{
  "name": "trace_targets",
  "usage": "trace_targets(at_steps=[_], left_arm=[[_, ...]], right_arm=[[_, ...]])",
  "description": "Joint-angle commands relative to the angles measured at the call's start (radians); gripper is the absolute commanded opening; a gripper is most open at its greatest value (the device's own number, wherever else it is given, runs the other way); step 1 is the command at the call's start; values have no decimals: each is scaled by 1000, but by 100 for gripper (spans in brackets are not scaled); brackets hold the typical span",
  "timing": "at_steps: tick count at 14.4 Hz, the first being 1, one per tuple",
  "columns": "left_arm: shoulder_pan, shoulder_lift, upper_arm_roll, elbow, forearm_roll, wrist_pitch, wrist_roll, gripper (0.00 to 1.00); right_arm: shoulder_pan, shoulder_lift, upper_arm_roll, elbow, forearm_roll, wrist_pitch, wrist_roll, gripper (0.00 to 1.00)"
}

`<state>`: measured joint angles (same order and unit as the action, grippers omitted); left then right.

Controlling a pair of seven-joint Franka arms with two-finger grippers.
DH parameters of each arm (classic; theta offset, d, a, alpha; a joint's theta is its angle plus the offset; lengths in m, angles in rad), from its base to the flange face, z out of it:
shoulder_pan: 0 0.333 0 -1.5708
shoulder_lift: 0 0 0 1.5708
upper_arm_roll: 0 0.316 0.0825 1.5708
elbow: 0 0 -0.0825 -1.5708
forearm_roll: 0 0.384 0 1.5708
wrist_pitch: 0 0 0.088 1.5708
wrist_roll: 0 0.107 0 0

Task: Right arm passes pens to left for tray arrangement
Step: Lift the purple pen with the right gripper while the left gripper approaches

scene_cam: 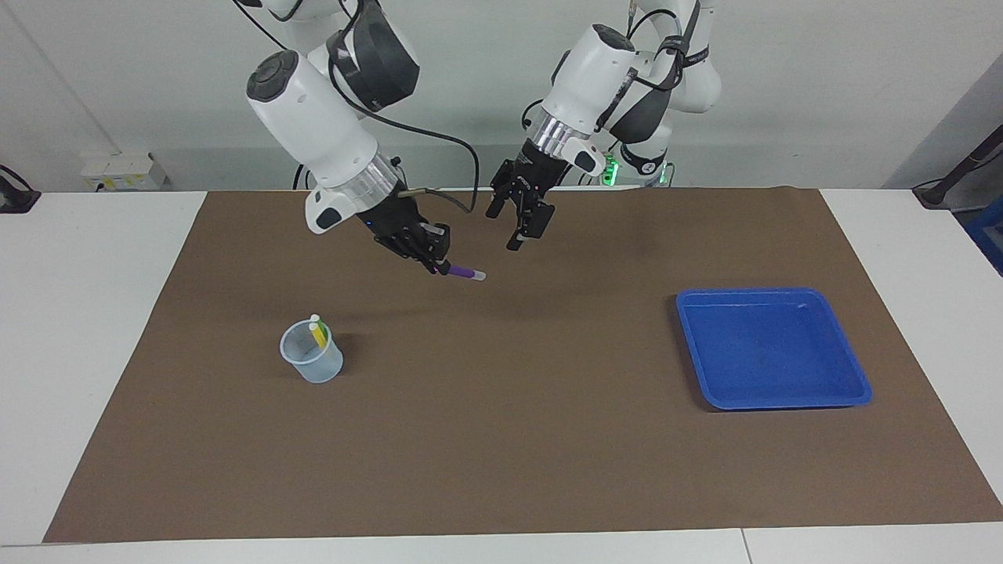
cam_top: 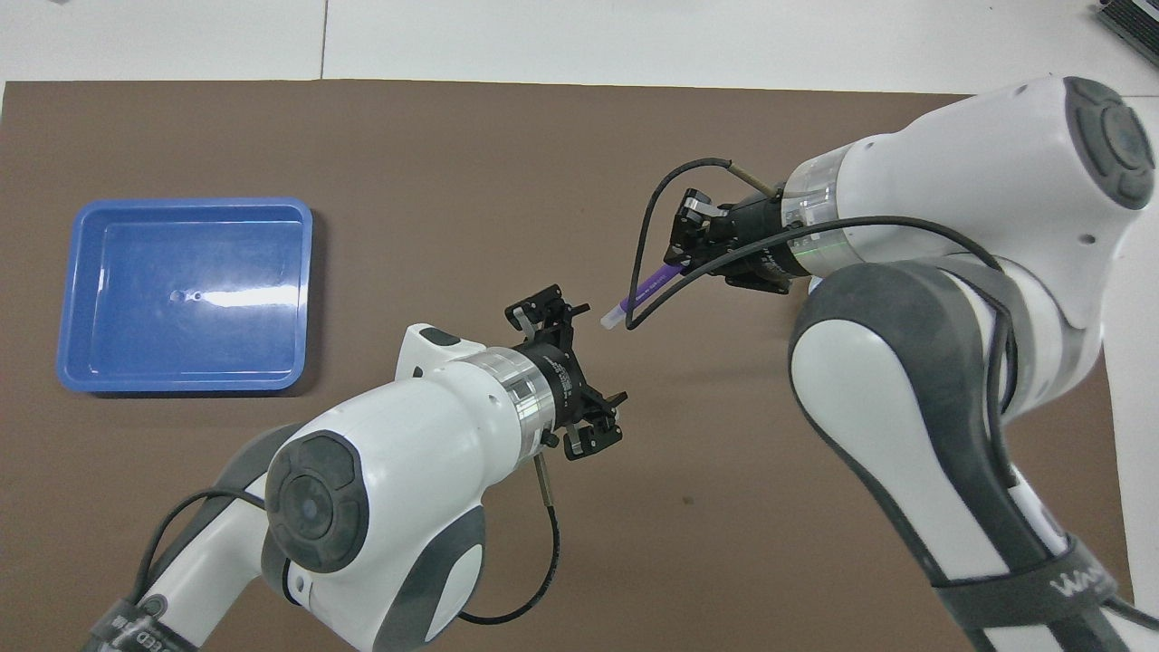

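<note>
My right gripper is shut on the purple pen and holds it in the air over the brown mat, pale tip pointing at my left gripper. It also shows in the overhead view with the purple pen. My left gripper is open and empty, a short gap from the pen's tip; it also shows in the overhead view. The yellow pen and the green pen stand in a translucent cup. The blue tray lies empty toward the left arm's end and shows in the overhead view.
A brown mat covers the table's middle, with white table at both ends. The cup stands toward the right arm's end, farther from the robots than my right gripper; in the overhead view my right arm hides it.
</note>
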<state>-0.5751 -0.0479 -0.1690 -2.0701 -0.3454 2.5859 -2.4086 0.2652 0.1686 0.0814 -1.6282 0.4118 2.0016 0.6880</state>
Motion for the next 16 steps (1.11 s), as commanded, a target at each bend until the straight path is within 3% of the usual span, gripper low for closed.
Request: trace_targets(at_steps=[1, 6, 10, 16], left_arm=[[-31, 43, 16, 33, -14, 23, -113, 100], [-9, 85, 20, 44, -14, 108, -220, 100], [-9, 201, 26, 172, 11, 141, -273, 100], [-3, 238, 29, 186, 86, 177, -267, 100]], right_arm=[[2, -6, -5, -9, 27, 8, 28, 14], [-3, -4, -5, -5, 25, 3, 28, 14], [-3, -4, -5, -5, 24, 11, 28, 14], [0, -6, -5, -7, 19, 17, 31, 14]])
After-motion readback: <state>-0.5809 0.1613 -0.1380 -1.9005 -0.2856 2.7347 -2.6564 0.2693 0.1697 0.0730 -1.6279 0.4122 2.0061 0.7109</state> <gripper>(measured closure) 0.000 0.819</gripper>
